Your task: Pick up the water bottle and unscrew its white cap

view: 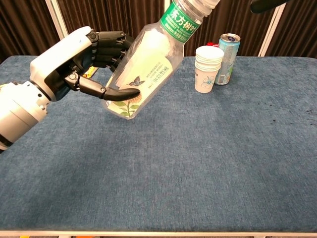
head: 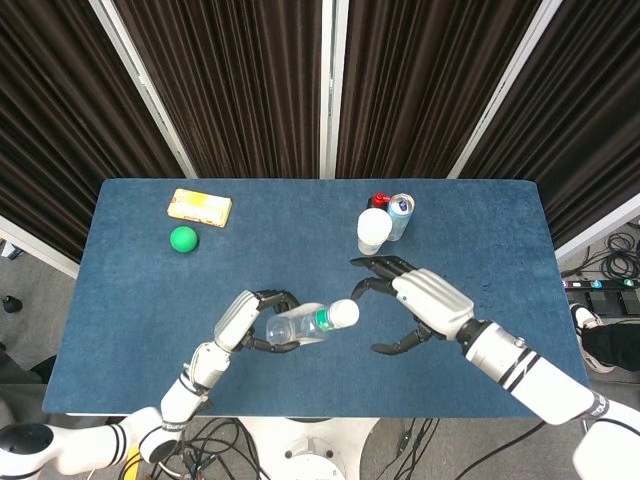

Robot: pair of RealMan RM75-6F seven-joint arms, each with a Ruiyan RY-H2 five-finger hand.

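**benchbot_dan:** So where's it at? Left hand (view: 74, 62) has the water bottle (view: 148, 62) wrapped around the lower body, lifted clear of the worktop (view: 208, 163) and tilted so the neck points up and toward the robot's right. White cap (head: 343, 313) is on, from what I can see. The paper cup stack (view: 208, 68) and the drinks can (view: 228, 51) sit behind the bottle, well apart from it.

**servo_meg:** Right hand (head: 420, 305) is just beside the cap on its right side, fingers spread and curved, holding nothing. No contact that I can see in the head view (the chest view only catches a dark fingertip at the top edge, so no help there).

**benchbot_dan:** My take on doing this well: bring the open hand in along the bottle's axis so the cap lands between thumb and fingers, not off to one side. The bottle looks thin and empty-ish, so the left hand should hold firm without crushing it, or it'll spin with the cap.

**servo_meg:** Agreed. Pinch the cap only, not the green label (view: 179, 20) below it, then twist.
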